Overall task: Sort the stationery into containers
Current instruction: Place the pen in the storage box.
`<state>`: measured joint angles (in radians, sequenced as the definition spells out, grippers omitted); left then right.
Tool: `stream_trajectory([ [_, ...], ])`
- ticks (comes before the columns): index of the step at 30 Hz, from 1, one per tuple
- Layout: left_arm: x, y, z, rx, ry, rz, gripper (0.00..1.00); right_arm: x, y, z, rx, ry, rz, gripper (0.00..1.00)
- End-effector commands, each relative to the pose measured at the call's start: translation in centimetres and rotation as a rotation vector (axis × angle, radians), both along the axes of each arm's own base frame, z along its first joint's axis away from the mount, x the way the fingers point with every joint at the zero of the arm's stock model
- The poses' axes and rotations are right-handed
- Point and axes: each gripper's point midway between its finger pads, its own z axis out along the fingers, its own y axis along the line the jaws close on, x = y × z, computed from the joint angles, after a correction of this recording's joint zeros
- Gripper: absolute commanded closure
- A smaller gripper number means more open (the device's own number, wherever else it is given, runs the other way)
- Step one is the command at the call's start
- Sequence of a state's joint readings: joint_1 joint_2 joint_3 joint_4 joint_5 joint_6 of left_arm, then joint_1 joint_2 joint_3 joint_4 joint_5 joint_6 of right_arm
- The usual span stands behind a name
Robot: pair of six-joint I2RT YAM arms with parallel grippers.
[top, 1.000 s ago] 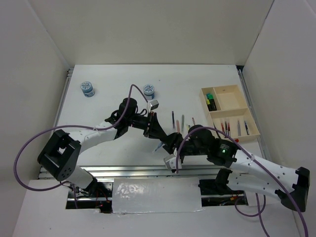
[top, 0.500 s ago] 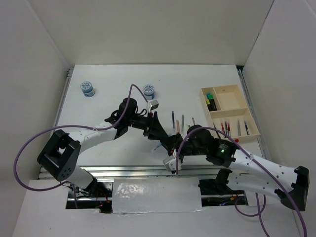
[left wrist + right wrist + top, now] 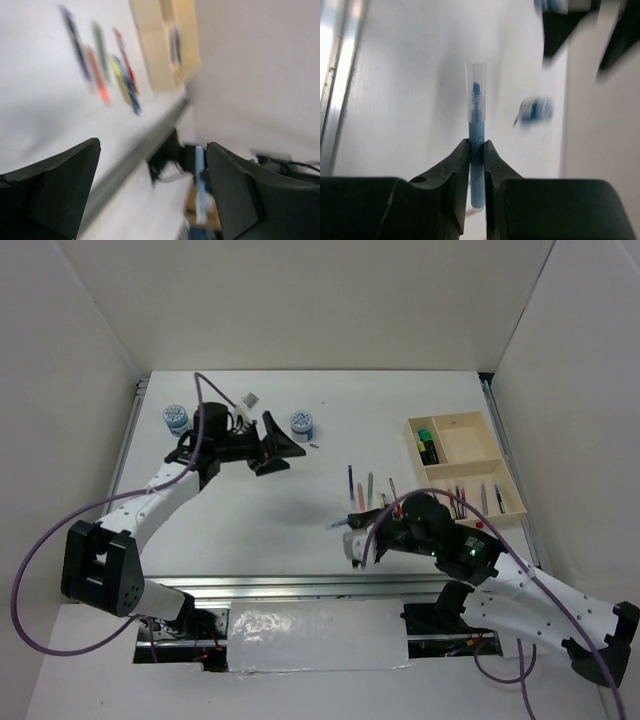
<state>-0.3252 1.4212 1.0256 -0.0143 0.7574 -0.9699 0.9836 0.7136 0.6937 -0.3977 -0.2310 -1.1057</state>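
Left gripper swung back beside pot, jaws now spread wide, empty. Right gripper pinches blue pen mid-barrel, near table's front centre. Step: carrying the pen to tray. Next: swing right, line up with the pen compartment, lower, release.

Left wrist view, all blurred: loose thin pens are coloured streaks; the pale wooden divided tray runs off the top edge. Right wrist view: the small round blue-white pot is smeared, and black fingers flank the lower shaft of the blue clear-capped pen.
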Motion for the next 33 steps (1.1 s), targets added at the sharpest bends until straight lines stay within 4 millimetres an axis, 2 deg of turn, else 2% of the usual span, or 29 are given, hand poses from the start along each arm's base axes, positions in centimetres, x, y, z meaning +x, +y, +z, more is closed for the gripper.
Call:
stream_trajectory([
  [1,2.8,4.2,0.1,0.171,-0.102,0.178,0.01,4.2,-5.8,-1.6,0.136,0.391,-0.508,1.00],
  [2,3.2,4.8,-0.3,0.215,-0.133,0.187,0.01,5.2,-7.4,-2.1,0.167,0.454,-0.600,1.00],
  [3,3.4,5.1,-0.5,0.262,-0.149,0.211,0.01,7.8,-11.6,-2.6,0.263,0.534,-0.831,1.00],
  [4,3.6,5.1,-0.6,0.292,-0.188,0.202,0.01,8.6,-13.4,-3.3,0.304,0.602,-0.915,1.00],
  [6,3.3,4.4,-0.7,0.332,-0.212,0.188,0.01,10.1,-18.1,-4.2,0.365,0.685,-1.081,1.00],
  [7,3.3,4.2,-0.7,0.345,-0.232,0.181,0.01,10.9,-22.9,-4.9,0.429,0.771,-1.233,1.00],
  [9,2.6,3.0,-1.0,0.355,-0.242,0.146,0.01,11.0,-26.7,-5.8,0.442,0.842,-1.349,1.00],
  [10,2.7,2.9,-1.2,0.370,-0.250,0.148,0.01,11.7,-29.8,-6.0,0.482,0.879,-1.430,1.00],
  [13,2.5,1.9,-1.7,0.362,-0.239,0.129,0.01,12.9,-33.1,-5.9,0.543,0.928,-1.499,1.00],
  [15,2.5,1.6,-1.8,0.362,-0.239,0.122,0.01,13.6,-33.6,-5.9,0.564,0.932,-1.510,1.00],
  [18,2.6,1.4,-2.0,0.369,-0.238,0.119,0.01,14.5,-33.1,-6.5,0.575,0.961,-1.506,1.00],
  [20,2.6,1.5,-2.2,0.374,-0.234,0.123,0.01,14.8,-31.9,-7.3,0.562,0.994,-1.490,1.00],
  [24,2.6,1.6,-2.9,0.381,-0.224,0.125,0.01,15.6,-30.9,-9.4,0.554,1.038,-1.502,1.00],
  [33,2.4,1.6,-3.4,0.380,-0.216,0.118,0.01,15.3,-29.2,-13.5,0.514,1.139,-1.550,1.00],
])
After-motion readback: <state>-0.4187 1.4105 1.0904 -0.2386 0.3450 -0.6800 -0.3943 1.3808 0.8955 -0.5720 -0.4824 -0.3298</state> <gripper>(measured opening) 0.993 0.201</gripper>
